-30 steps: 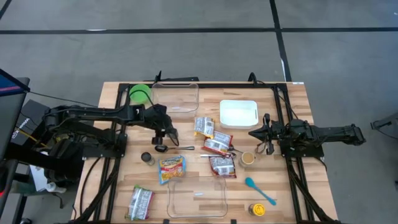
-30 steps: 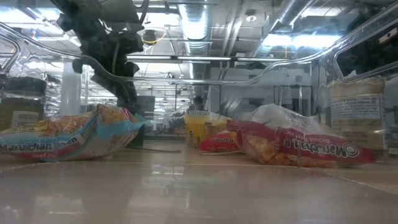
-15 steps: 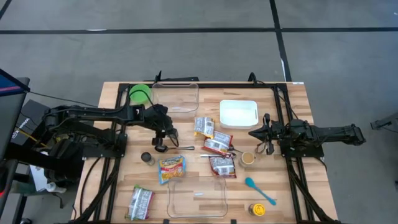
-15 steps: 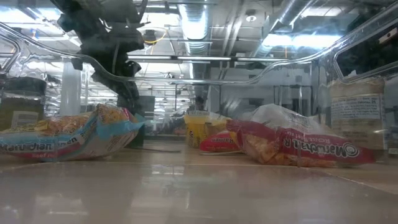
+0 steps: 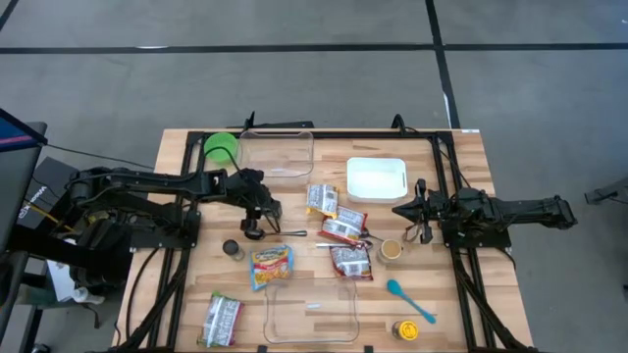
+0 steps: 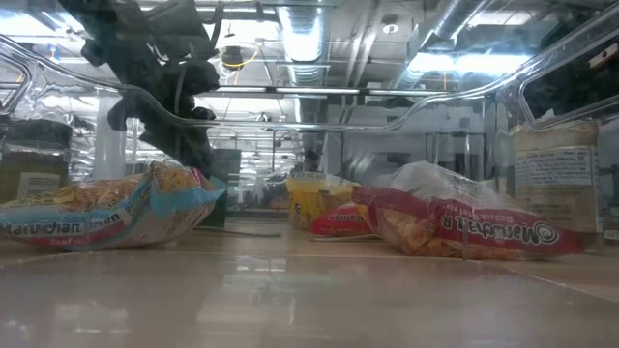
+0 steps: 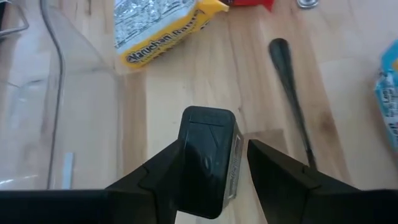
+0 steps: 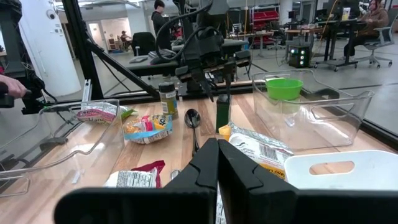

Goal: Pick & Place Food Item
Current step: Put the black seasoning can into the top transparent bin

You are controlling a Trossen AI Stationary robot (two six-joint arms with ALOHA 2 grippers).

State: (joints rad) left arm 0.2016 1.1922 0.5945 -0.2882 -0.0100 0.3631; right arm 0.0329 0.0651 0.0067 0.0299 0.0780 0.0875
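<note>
Left hand (image 7: 210, 163) open over dark bottle (image 7: 207, 155) beside spoon (image 7: 290, 93).

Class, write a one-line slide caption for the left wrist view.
Left gripper part open over a dark bottle, above the wooden table.

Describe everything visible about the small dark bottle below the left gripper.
The small dark bottle is a squarish container with a dark cap and a pale label strip down one side, glossy like plastic. It stands upright below the two fingers of the left gripper, which are part open. In the right wrist view it appears on the wooden table, beside the metal spoon. Its base touches the wood.
</note>
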